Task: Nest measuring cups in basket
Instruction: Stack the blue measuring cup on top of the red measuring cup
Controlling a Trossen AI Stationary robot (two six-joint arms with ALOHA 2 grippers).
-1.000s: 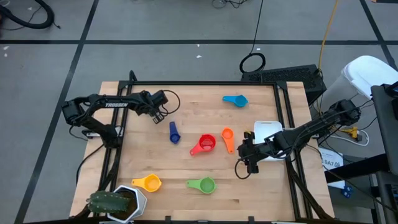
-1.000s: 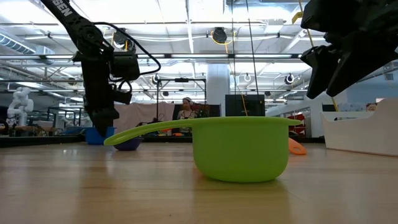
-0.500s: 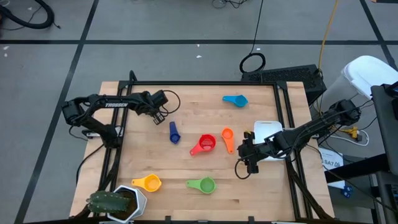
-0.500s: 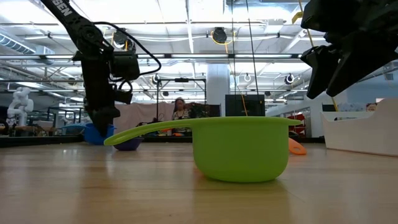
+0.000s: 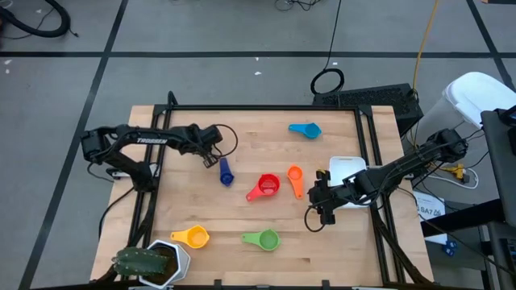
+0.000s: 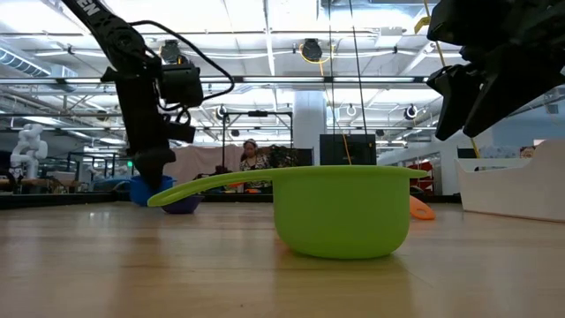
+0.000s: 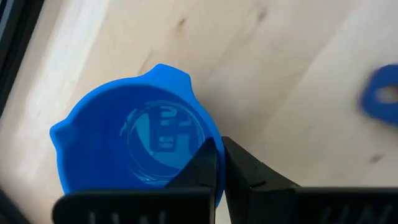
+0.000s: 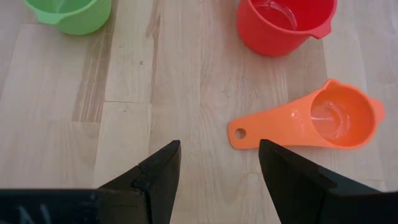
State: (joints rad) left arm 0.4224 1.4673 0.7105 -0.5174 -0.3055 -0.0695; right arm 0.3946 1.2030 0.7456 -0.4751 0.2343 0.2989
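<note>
On a wooden worktop (image 5: 266, 145) seen from above, the left tool (image 5: 216, 141) sits in the upper left of the frame with its fingers pressed nearly together, directly over a blue cup (image 7: 134, 140) and just above the dark blue cup (image 5: 226, 171). The right tool (image 5: 320, 203) hovers right of centre with its fingers spread wide and empty, beside the white basket (image 5: 348, 167) at the right edge. The orange cup (image 5: 295, 179) and red cup (image 5: 265, 187) lie just to its left, the green cup (image 5: 264, 239) and yellow cup (image 5: 192, 237) lower down, another blue cup (image 5: 305, 129) near the top.
</note>
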